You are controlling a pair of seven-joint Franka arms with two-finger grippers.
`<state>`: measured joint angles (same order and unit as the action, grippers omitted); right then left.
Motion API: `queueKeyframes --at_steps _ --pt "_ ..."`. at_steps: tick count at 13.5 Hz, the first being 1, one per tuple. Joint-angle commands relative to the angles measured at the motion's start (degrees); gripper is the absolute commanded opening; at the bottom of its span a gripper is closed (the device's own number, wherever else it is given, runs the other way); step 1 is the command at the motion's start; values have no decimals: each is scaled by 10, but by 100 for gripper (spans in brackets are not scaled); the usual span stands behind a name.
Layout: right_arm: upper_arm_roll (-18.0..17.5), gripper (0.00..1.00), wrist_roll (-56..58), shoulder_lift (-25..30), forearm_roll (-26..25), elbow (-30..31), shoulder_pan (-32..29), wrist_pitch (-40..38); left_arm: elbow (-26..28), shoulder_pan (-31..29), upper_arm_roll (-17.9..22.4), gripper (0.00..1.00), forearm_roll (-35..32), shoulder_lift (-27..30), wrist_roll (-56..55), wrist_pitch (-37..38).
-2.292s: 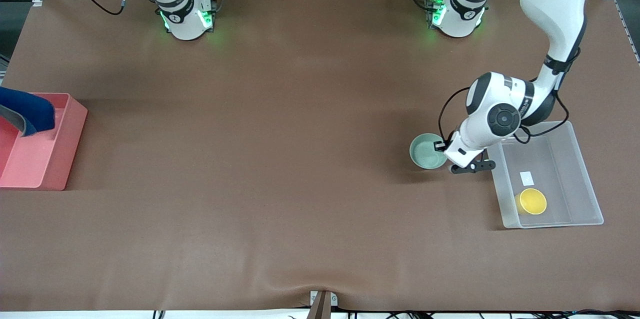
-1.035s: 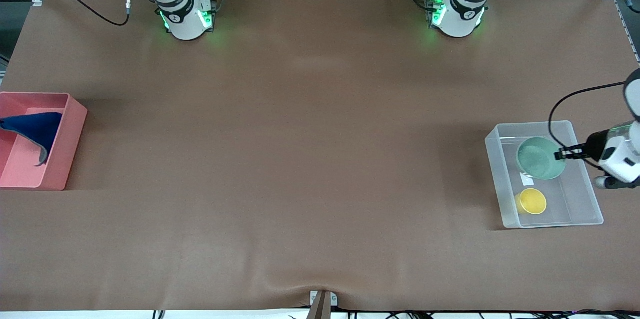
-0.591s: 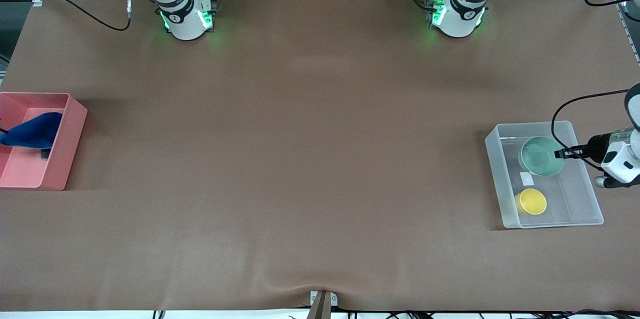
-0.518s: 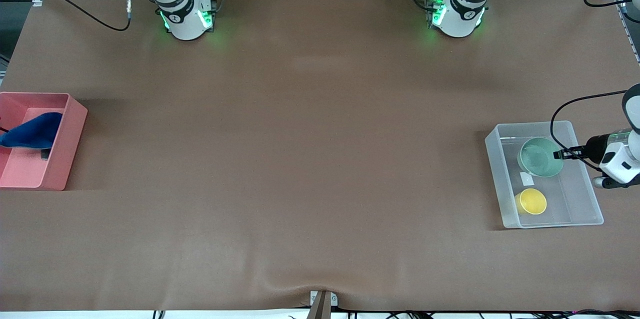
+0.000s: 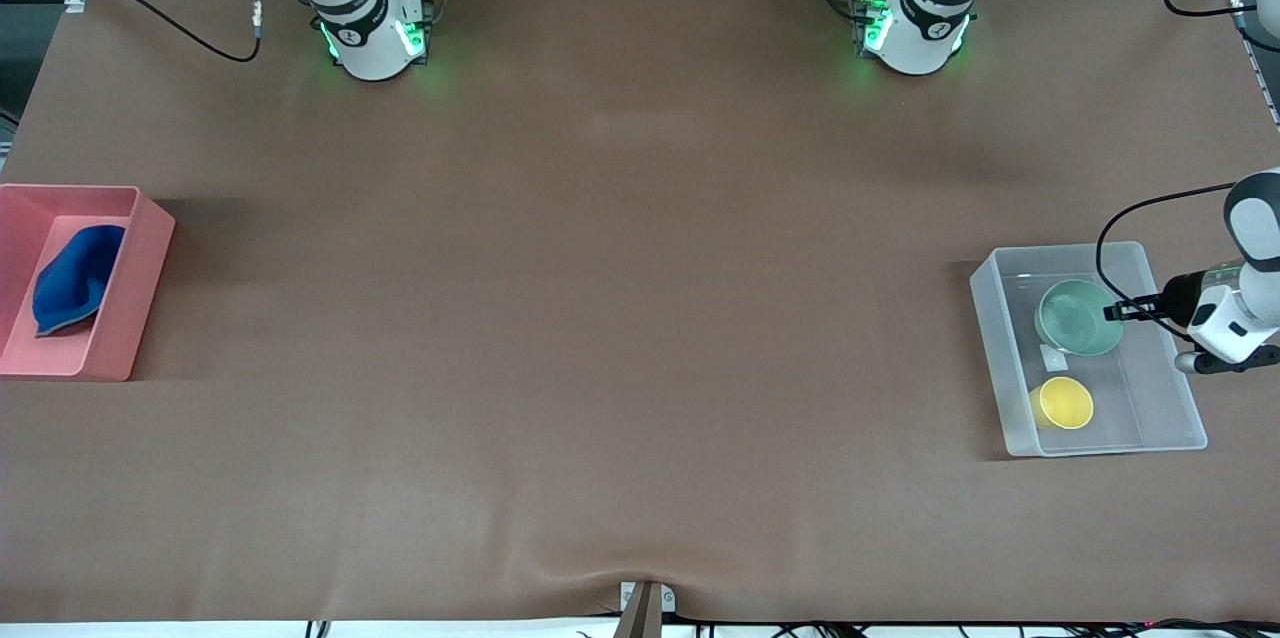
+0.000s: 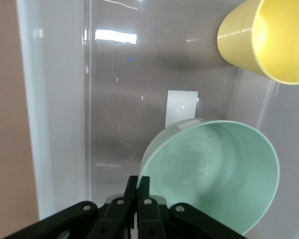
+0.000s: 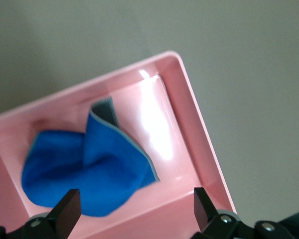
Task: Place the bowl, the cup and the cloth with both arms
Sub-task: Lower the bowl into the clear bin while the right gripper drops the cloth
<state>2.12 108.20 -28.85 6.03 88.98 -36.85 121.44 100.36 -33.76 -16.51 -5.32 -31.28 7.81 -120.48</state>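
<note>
Tabletop: brown covering, wide bare stretch between the two bins; a slight pucker at the edge nearest the front camera.

Clear bin: translucent, rectangular, at the left arm's end of the tabletop, its long walls running nearer-to-farther. A small white label lies on its floor.

Cup: yellow, plain, handleless; stands in the clear bin's nearer part, close to the wall that faces the table's middle.

Bowl: pale mint green, shallow, smooth, wider than the cup; in the same bin, farther from the front camera than the cup, tilted. Whether its base touches the bin floor cannot be told.

Left end effector: reaches in over the bin's outer wall; black fingers pressed together on the bowl's rim, as the left wrist view shows.

Pink bin: opaque, at the right arm's end of the tabletop, partly cut by the frame edge.

Cloth: bright blue with thin grey edging, crumpled in a loose heap on the pink bin's floor, free of any grip.

Right end effector: over the pink bin, fingers spread wide, nothing between them; seen in the right wrist view only.
</note>
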Motion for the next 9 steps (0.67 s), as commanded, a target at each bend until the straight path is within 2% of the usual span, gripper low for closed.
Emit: queueKeyframes --at_steps 1,4,8,9 --pt "2 100 -82 30 7 9 27 -50 35 -9 -5 0 -10 3 11 -42" --pt "3 100 -155 57 7 23 58 -75 56 -13 -5 0 -14 2 18 -72" --pt "3 100 -270 92 4 38 96 -123 57 -17 -5 0 -28 -10 31 -82" --pt "3 100 -297 101 3 44 107 -130 55 -17 -5 12 -30 -13 39 -82"
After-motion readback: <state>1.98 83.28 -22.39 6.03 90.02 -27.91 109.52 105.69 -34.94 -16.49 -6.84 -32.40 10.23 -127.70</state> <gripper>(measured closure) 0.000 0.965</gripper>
